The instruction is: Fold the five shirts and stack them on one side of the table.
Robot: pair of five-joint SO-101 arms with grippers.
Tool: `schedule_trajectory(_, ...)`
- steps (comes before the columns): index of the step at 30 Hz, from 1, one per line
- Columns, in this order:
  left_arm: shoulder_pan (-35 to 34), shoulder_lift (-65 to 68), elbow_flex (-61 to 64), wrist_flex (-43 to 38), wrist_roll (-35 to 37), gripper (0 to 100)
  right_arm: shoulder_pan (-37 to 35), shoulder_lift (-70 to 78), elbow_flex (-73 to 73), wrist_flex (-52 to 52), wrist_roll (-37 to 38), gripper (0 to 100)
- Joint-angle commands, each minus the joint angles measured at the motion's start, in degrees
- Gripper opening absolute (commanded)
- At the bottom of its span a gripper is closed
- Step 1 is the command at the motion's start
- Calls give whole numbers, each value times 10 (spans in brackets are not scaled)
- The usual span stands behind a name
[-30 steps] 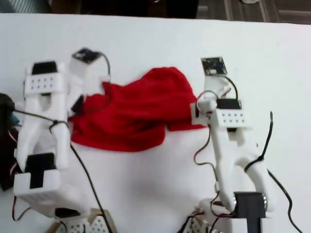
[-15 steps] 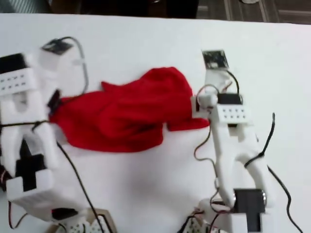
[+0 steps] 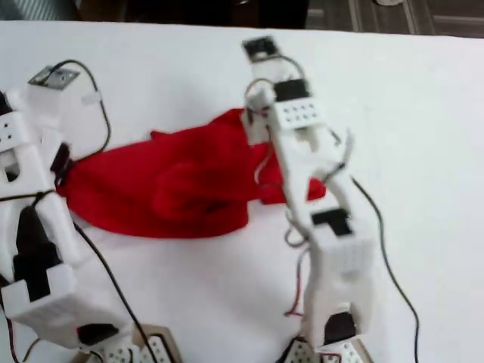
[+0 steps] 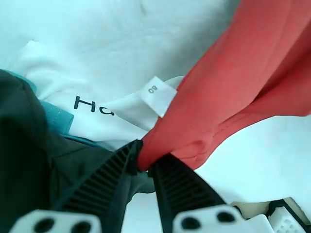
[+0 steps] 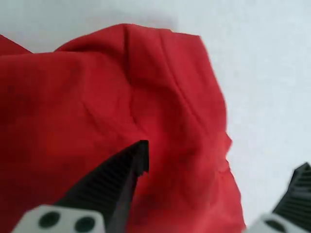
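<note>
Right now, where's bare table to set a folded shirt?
Bare: table right of the right arm; the far strip behind the red shirt; the near patch between the arm bases. Crowded: left edge, other shirts piled under the left pincer.

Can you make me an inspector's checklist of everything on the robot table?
Surface: white table.
Job's things: red shirt lies crumpled mid-table. A white shirt, teal cloth and dark cloth lie together below the left tool.
Clutter: nothing seen.
Tools: left tool is shut on the red shirt's edge. Right tool is open above the red shirt.
Cables: black left cable trails down beside the left arm. Black right cable and red wires run along the right arm.
Surroundings: dark floor beyond the table's far edge.
</note>
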Motion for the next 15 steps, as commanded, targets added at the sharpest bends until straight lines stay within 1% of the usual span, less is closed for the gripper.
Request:
schedule_trajectory(1,11,-28,-18,9,-4,24,-1,102,-109,45,0,432)
schedule_trajectory(3,17,-28,-18,9,-4,24,-1,144,-164,95,1,394)
schedule_trajectory(4,21,-28,-18,9,-4,24,-1,161,-192,123,2,343)
schedule_trajectory(5,26,-28,-18,9,-4,24,-1,175,-221,148,2,263)
schedule_trajectory(7,44,-28,-18,9,-3,24,3,196,-274,189,-3,53)
schedule_trajectory(8,55,-28,-18,9,-1,24,8,201,-296,206,-3,0)
schedule_trajectory(9,66,-28,-18,9,-1,24,15,202,-314,219,-3,50)
schedule_trajectory(10,79,-28,-21,9,-1,24,25,200,-327,222,-3,58)
schedule_trajectory(11,93,-28,-23,9,-1,24,38,192,-338,222,-3,23)
schedule_trajectory(12,108,-28,-29,9,-1,24,54,179,-341,222,-3,14)
schedule_trajectory(15,147,-28,-73,10,-1,24,98,113,-333,222,-3,20)
